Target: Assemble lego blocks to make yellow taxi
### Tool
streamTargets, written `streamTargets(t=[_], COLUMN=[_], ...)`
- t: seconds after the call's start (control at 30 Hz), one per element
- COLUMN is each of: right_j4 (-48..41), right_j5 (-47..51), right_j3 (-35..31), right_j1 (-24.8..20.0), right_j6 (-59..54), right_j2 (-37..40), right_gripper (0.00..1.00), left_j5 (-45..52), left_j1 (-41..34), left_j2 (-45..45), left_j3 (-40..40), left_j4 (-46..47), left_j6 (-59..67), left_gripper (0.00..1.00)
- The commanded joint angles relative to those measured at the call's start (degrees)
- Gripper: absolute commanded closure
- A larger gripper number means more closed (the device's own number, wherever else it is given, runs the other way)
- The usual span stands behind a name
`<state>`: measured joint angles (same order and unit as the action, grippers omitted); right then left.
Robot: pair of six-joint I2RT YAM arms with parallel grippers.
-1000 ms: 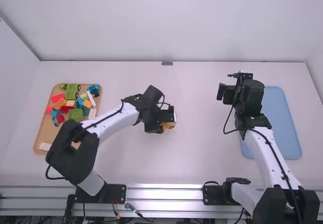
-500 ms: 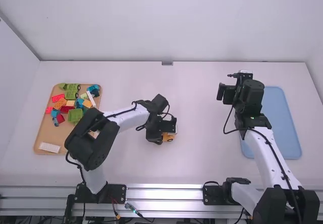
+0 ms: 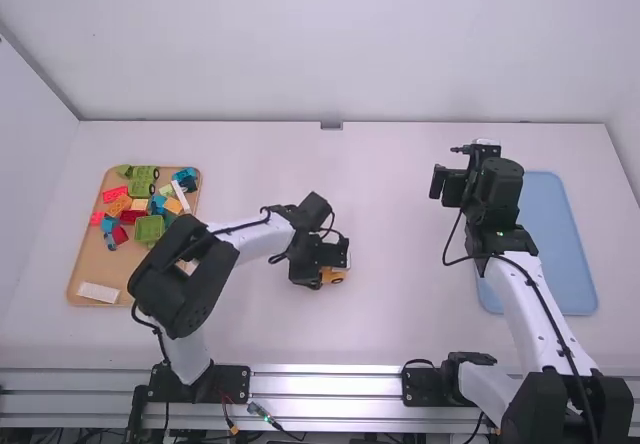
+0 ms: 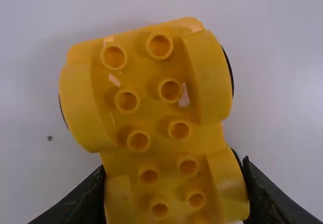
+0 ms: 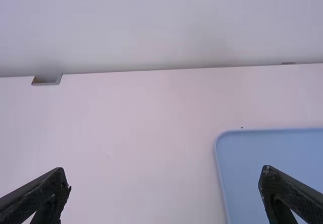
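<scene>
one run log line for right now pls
left gripper: fingers shut on yellow car base | right gripper: fingers open near blue tray | loose blocks: on brown tray

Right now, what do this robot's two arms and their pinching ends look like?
The left arm and right arm match: smooth white tube-like sections joined by chunky black blocks, with a thin black cable running along each. The left gripper and right gripper each have two black fingers; the right one's narrow toward the tips.
</scene>
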<state>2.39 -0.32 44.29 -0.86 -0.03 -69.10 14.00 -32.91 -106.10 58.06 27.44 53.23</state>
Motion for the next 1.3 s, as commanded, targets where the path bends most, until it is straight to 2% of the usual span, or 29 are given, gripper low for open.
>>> streamTargets(t=[0.0,0.03,0.07,0.1,0.3,0.4,0.63,0.83,0.9,1.03,1.17,1.27], right_j4=[-0.04,-0.04,-0.04,-0.04,0.0,0.15,0.52,-0.07,-0.04,1.88,3.37,4.33], right_j5=[0.13,0.15,0.11,0.13,0.17,0.11,0.28,0.31,0.31,0.28,0.28,0.33], right_j3=[1.92,1.92,1.92,1.92,1.92,1.92,1.92,1.92,1.92,1.92,1.92,1.92], right_j1=[0.17,0.15,0.17,0.17,0.11,0.09,0.17,0.09,0.07,0.07,0.15,0.09], right_j6=[0.22,0.22,0.22,0.22,0.24,0.22,0.24,0.22,0.2,0.22,0.2,0.2], right_j2=[-0.35,-0.35,-0.35,-0.35,-0.35,-0.35,-0.35,-0.35,-0.35,-0.35,-0.35,-0.35], right_gripper=[0.01,0.01,0.01,0.01,0.01,0.01,0.01,0.01,0.01,0.01,0.01,0.01], left_j5=[-0.07,-0.07,-0.11,-0.79,-7.87,-8.57,-5.51,-6.12,-6.64,-12.48,-16.7,-17.81], left_j1=[-0.31,-0.33,-0.31,-0.33,-0.42,-0.33,3.23,16.72,22.73,37.11,45.07,49.51], left_j2=[-0.31,-0.31,-0.31,-0.31,1.51,3.87,16.74,25.53,26.4,26.36,25.86,25.88], left_j3=[-0.81,-0.68,-0.68,-0.68,-0.66,0.33,4.31,4.35,4.35,4.35,4.35,4.35], left_j4=[-0.11,-0.35,-0.87,-1.86,-6.67,-4.44,5.38,0.07,-3.45,-15.28,-20.92,-22.27], left_j6=[0.59,0.61,0.59,0.61,-4.76,-3.28,3.82,-9.27,-16.2,-39.1,-53.09,-58.93], left_gripper=[0.5,0.36,0.32,0.01,0.01,0.01,0.01,0.01,0.01,0.01,0.01,0.01])
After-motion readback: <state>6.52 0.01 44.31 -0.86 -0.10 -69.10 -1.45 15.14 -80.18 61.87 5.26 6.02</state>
